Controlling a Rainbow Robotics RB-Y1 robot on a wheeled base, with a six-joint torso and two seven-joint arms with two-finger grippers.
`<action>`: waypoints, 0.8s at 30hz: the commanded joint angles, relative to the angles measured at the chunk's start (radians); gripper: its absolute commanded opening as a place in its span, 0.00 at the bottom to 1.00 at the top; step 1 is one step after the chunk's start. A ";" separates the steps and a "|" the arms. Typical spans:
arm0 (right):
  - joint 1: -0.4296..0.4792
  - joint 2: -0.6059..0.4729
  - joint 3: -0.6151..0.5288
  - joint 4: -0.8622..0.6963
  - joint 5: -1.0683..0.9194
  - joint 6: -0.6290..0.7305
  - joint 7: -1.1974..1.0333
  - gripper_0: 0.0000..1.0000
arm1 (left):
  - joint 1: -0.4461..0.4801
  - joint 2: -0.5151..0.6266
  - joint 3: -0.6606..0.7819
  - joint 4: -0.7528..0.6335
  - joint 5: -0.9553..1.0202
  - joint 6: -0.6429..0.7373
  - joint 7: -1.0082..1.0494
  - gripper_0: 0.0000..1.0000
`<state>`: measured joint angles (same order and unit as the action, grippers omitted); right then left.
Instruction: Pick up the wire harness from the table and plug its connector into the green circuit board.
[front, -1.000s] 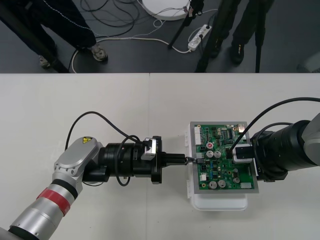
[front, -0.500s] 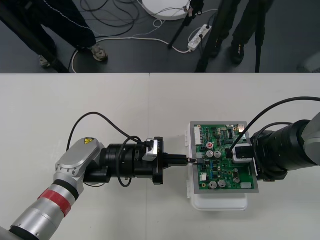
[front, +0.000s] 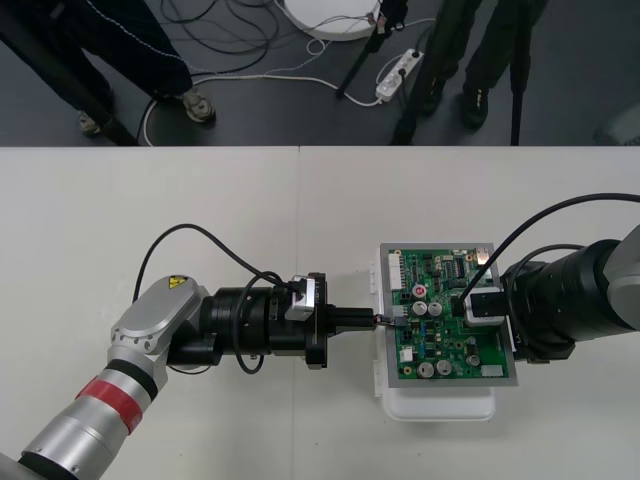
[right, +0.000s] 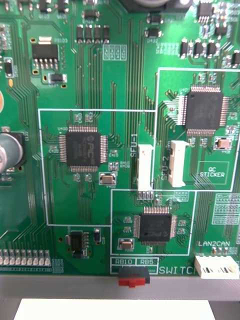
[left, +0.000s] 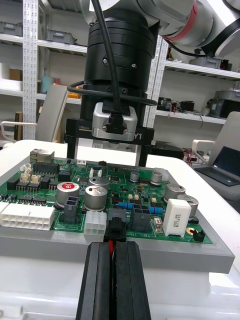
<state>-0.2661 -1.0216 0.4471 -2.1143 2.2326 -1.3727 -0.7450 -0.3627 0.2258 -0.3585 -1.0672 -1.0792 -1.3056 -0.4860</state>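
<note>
Plug (left: 116, 229) | in left jaws | at board (right: 100, 75) edge | right arm (front: 570, 300) over board

One tabletop (front: 200, 200); one green circuit board (front: 435, 345); one white base (front: 440, 405) under it; one wire harness (left: 113, 239), of which one black plug (left: 117, 226) and a bit of red wire can be made out; two arms, the left arm (front: 230, 325) and the right arm (front: 570, 300), each with one set of jaws; two black fingers (left: 97, 280) on the left set. On the board: three square black chips (right: 82, 146); two white upright connectors (right: 145, 167) side by side; one red switch (right: 133, 281); one long white multi-pin connector (left: 27, 217).
</note>
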 joint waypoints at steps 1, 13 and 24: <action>-0.035 0.018 0.010 -0.007 -0.014 -0.005 -0.037 1.00 | -0.039 -0.031 -0.033 -0.011 0.019 0.029 -0.068 0.00; -0.036 0.017 0.010 -0.009 -0.016 -0.008 -0.036 1.00 | -0.041 -0.033 -0.056 -0.011 0.018 0.062 -0.066 0.00; -0.062 0.049 0.010 -0.009 -0.002 -0.069 -0.040 1.00 | -0.041 -0.042 -0.069 -0.011 0.018 0.089 -0.066 0.00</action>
<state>-0.2860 -1.0016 0.4471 -2.1135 2.2322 -1.4373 -0.7453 -0.3643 0.2255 -0.3974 -1.0669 -1.0721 -1.2603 -0.4860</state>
